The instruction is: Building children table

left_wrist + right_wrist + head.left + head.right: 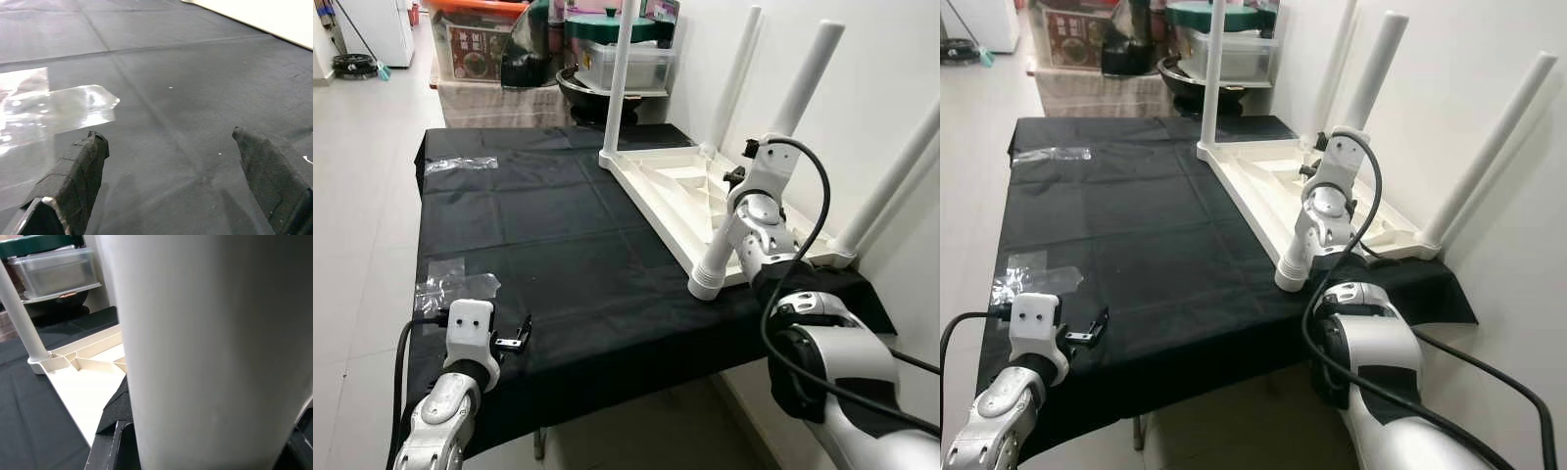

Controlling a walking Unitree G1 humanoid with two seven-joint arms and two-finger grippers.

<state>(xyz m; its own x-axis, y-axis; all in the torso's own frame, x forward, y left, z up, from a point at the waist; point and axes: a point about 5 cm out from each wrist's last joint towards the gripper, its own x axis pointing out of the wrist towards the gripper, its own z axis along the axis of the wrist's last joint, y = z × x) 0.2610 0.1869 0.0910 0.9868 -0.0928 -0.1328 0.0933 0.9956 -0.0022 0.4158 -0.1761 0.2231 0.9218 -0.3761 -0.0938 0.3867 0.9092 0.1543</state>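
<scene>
One leg (210,347) apparently in R gripper (744,181), upturned table (675,191)

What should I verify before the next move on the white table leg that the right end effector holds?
1. Right end effector grips the leg: ok, fingers on both sides.
2. Leg foot meets the near corner of the upturned table: ok.
3. Leg fully seated in its socket: cannot tell.
4. Other three legs stand in their corners: ok.
5. Left end effector free to help: ok, open above the black cloth.
6. Plastic wrap away from the table: ok.
</scene>
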